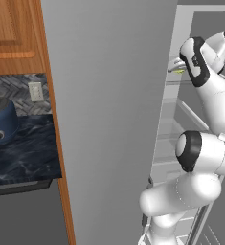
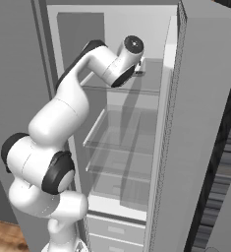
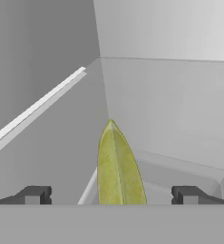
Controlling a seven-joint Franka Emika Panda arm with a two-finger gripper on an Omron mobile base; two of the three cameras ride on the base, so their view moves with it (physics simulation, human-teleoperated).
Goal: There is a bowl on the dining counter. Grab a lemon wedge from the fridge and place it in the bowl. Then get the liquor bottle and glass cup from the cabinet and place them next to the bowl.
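hand view: the lemon wedge (image 3: 117, 167) is seen midway between the wide-spread fingertips of the hand (image 3: 111, 195), inside the fridge (image 2: 136, 113). if closed off-centre, the sliver could be squeezed out and lost.

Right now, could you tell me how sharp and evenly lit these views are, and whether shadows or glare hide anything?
Hand view: soft, even light without glare; the lemon wedge reads clearly between the wide-apart fingers. Right base view: the arm's faint shadow falls across the glass shelves of the fridge, hiding nothing. Left base view: slightly coarse, flatly lit; the wedge is a tiny smear.
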